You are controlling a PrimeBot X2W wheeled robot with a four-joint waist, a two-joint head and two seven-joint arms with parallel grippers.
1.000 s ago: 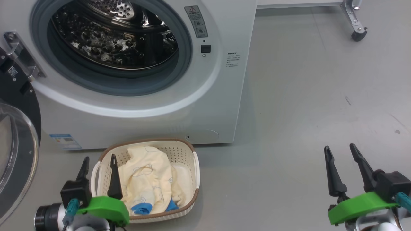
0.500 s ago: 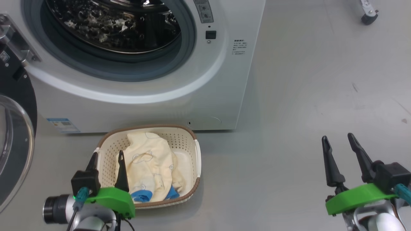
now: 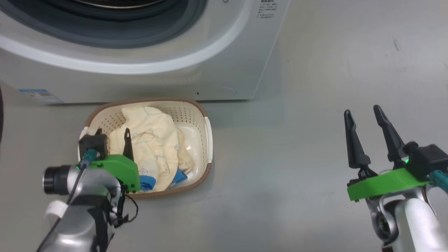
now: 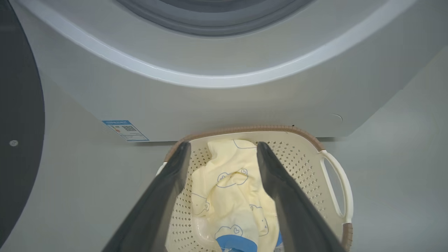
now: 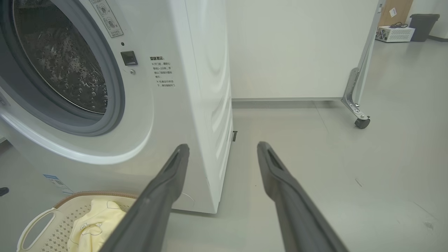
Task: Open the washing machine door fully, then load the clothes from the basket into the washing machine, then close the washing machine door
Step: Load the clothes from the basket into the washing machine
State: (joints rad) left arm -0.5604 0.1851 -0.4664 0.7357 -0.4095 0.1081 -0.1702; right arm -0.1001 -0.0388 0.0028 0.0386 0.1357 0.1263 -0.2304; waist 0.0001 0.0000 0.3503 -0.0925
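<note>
the basket (image 3: 207, 140) sits on the grey floor (image 3: 297, 175) just in front of the washer (image 3: 217, 66), close to its lower front edge. the clothes (image 3: 154, 140) lie heaped inside it: pale yellow cloth with faint bear outlines and a blue piece (image 3: 147, 182) poking out at the near end. the left gripper (image 3: 112, 130) hangs over the basket's near left corner, its two dark fingers spread apart and grasping nothing. in the left wrist view those fingers (image 4: 164, 196) straddle the yellow heap, and whether their tips touch the cloth cannot be told. that view also shows the basket's brown rim, its perforated wall and a white handle (image 4: 336, 185) on the right side. the right gripper (image 3: 361, 109) is well apart from the basket, off to the right over bare floor, its jaws likewise spread wide and empty. in the right wrist view its fingers (image 5: 280, 182) point past the washer's front right corner, and the steel drum (image 5: 63, 66) shows through the uncovered grey-rimmed opening. the door (image 4: 19, 115) is open, swung out to the left, and appears as a dark curved slab at the left edge of the left wrist view. a blue sticker (image 3: 38, 95) marks the washer's lower front corner, left of the basket. behind the washer a white panel (image 5: 297, 49) stands on a leg with a caster (image 5: 362, 122).
</note>
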